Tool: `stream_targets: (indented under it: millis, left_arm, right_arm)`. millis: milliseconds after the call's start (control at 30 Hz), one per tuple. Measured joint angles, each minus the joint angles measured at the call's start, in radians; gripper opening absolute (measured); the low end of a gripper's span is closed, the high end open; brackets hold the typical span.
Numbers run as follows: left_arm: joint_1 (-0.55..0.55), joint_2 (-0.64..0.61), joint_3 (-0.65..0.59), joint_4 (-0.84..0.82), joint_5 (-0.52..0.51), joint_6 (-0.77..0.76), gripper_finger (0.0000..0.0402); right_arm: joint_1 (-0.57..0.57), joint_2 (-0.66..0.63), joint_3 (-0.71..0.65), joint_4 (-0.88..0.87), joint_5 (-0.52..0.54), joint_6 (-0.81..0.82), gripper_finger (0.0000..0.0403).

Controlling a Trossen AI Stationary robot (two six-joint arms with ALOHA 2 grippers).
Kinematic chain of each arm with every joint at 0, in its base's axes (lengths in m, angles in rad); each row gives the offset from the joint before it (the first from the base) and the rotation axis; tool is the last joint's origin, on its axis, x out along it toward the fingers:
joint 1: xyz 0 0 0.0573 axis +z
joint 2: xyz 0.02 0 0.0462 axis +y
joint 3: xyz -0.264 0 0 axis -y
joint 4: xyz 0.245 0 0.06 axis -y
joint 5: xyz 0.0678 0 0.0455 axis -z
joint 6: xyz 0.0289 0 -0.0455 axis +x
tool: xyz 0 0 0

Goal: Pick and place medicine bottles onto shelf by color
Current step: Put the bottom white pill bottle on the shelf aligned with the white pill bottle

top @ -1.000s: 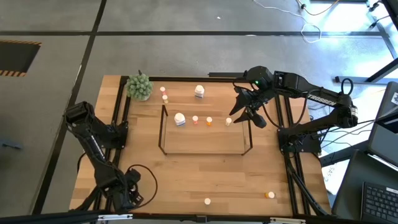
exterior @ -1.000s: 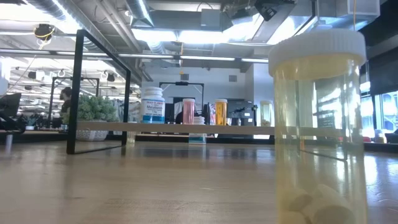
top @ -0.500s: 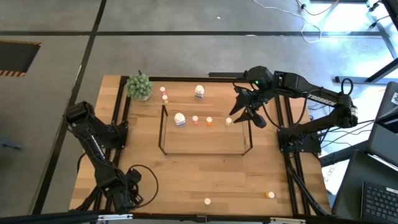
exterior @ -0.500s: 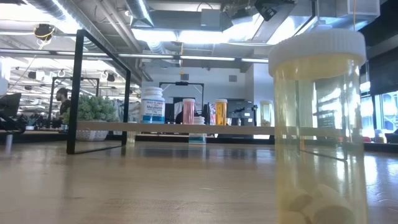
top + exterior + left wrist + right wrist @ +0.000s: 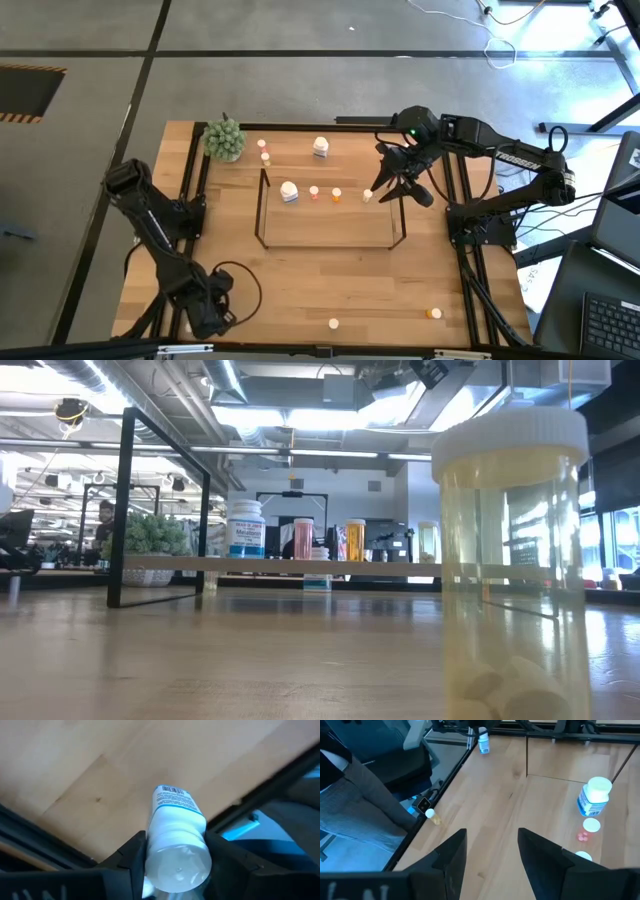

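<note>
The left hand (image 5: 175, 865) was clamped on a white medicine bottle with a blue label (image 5: 176, 840), one dark finger pressed to each side of it, the barcode end pointing away toward the wooden counter (image 5: 75, 765). In the high view that hand sat low at the counter's near left corner (image 5: 205, 305), and the bottle itself was hidden there under the arm.

The right hand (image 5: 385, 185) hovered just beside the far right end of the shelf (image 5: 330, 232), its fingers (image 5: 542, 860) spread with nothing between them. Its wrist view looked past them to a white blue-labelled bottle (image 5: 593, 796) with a white cap (image 5: 591, 824), a pink one (image 5: 582, 836) and part of another white cap (image 5: 582, 855) close by; that last one was cut off by the finger.

On the shelf stood a white bottle (image 5: 289, 191), a pink bottle (image 5: 314, 192), an orange bottle (image 5: 336, 195) and a cream bottle (image 5: 367, 196) in a row along its far side. Behind the shelf stood another white bottle (image 5: 320, 147) and a small pink one and a small cream one near the green plant (image 5: 224, 139). A cream bottle (image 5: 333, 323) and an orange one (image 5: 433, 313) remained near the counter's front edge.

In the low view a clear yellowish bottle with a white cap (image 5: 512, 560) stood so close that it blocked much of the right side, its bottom cut off.
</note>
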Motion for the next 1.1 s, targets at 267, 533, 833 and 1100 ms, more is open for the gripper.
stream_targets:
  millis: [267,533,833,1100]
  left_arm:
    - [0.097,-0.076,0.110,-0.138,0.001,0.158,0.0156]
    - [0.229,-0.087,0.369,-0.549,-0.001,0.387,0.0156]
    - [0.485,-0.088,0.581,-0.797,-0.046,0.717,0.0156]
    - [0.730,-0.083,0.693,-0.794,-0.116,1.049,0.0156]
  right_arm:
    - [0.000,0.000,0.000,0.000,0.007,0.000,0.0179]
    - [0.000,0.000,0.000,-0.001,0.008,0.000,0.0179]
    - [0.000,0.000,0.000,-0.001,0.009,-0.011,0.0179]
    - [0.000,0.000,0.000,-0.001,0.010,-0.047,0.0179]
